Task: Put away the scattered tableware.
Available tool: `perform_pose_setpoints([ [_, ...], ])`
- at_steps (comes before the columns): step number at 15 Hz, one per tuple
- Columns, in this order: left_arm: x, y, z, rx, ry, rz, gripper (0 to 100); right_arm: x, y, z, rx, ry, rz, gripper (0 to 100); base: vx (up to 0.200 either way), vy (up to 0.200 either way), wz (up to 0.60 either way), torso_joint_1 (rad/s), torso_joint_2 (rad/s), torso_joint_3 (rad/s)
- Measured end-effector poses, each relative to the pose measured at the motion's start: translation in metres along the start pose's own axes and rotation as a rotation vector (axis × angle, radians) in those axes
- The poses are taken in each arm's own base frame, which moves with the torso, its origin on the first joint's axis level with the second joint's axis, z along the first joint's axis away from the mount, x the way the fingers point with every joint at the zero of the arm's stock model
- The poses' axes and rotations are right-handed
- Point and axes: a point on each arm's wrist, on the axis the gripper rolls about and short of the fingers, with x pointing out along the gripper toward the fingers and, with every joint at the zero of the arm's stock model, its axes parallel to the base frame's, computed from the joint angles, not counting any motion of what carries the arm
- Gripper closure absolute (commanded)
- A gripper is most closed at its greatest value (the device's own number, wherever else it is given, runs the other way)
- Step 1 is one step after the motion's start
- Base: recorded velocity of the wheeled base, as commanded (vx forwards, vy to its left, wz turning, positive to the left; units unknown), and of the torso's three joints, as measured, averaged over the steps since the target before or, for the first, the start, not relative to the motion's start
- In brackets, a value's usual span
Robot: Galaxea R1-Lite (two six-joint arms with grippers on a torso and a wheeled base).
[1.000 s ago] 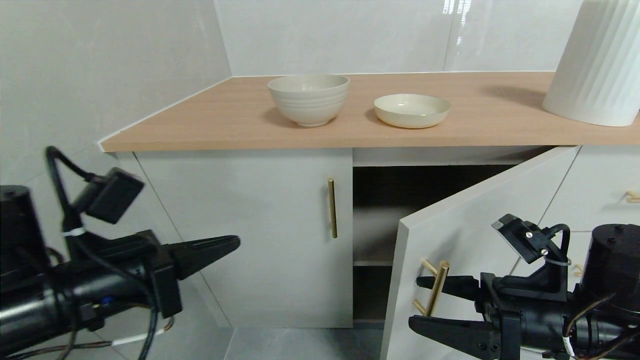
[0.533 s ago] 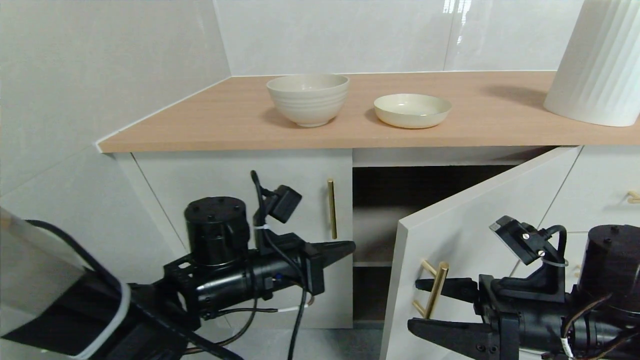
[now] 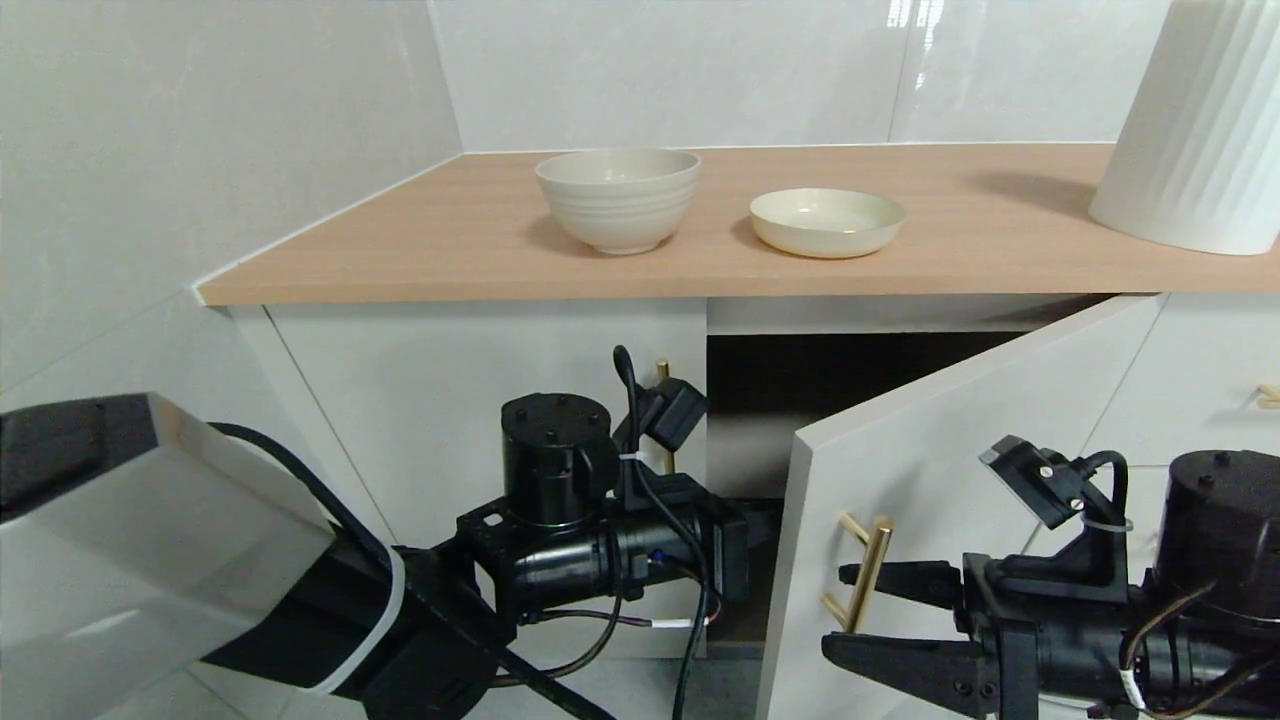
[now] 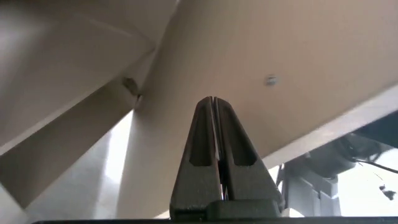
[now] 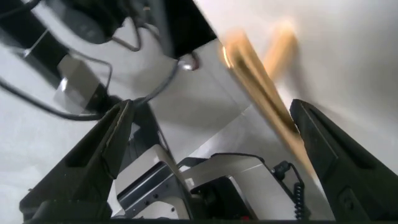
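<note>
Left tool (image 4: 212, 124): fingers pressed together, empty, per the left wrist view; in the head view its tip sits behind the open cabinet door (image 3: 930, 450). Right tool (image 3: 838, 608): spread wide, the door's brass handle (image 3: 868, 570) between its fingers. Bowl (image 3: 617, 198) and shallow dish (image 3: 827, 220): near each other, apart, on the worktop (image 3: 450, 240).

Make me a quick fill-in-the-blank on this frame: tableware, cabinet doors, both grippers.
1. The bowl and the shallow dish both sit on the wooden ____.
2. The left gripper has its fingers ____.
3. The right gripper is open at the gold ____ of the right cabinet door.
4. That door stands ____, while the left cabinet door is closed.

Missing words: countertop; shut; handle; open.
</note>
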Motion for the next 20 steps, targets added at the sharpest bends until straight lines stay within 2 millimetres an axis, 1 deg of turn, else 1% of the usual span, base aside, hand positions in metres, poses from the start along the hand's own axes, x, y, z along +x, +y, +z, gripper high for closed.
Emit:
perform_pose_setpoints([
  [2,0.004,-0.004,0.002,0.005,0.003,-0.022,100,-0.004,-0.005,0.002,0.002,-0.020,-0.035,0,0.000,0.000,0.00,0.000,0.00,0.000],
  [5,0.006,-0.007,0.001,0.008,0.010,-0.042,100,-0.020,-0.006,0.003,0.002,-0.068,-0.108,0,0.000,0.000,0.00,0.000,0.00,0.000],
  [7,0.005,-0.008,0.000,0.009,0.010,-0.042,100,-0.034,0.003,0.003,-0.016,-0.097,-0.114,0,0.000,0.000,0.00,0.000,0.00,0.000],
  [10,-0.001,-0.010,-0.004,0.002,0.022,-0.037,100,-0.058,0.020,-0.009,-0.029,-0.095,-0.126,0,0.000,0.000,0.00,0.000,0.00,0.000],
  [13,-0.005,-0.014,-0.002,0.005,0.017,-0.042,100,-0.080,0.032,-0.026,0.023,-0.004,-0.177,0,0.000,0.000,0.00,0.000,0.00,0.000],
  [15,-0.005,-0.014,-0.001,0.006,0.014,-0.043,100,-0.090,0.040,-0.024,-0.029,0.019,-0.199,0,0.000,0.000,0.00,0.000,0.00,0.000],
  [17,-0.004,-0.014,0.002,0.010,0.007,-0.047,100,-0.096,0.049,-0.015,-0.086,-0.023,-0.191,0,0.000,0.000,0.00,0.000,0.00,0.000],
  [20,0.003,-0.014,0.005,0.010,-0.003,-0.057,100,-0.102,0.056,-0.011,-0.116,-0.059,-0.182,0,0.000,0.000,0.00,0.000,0.00,0.000],
])
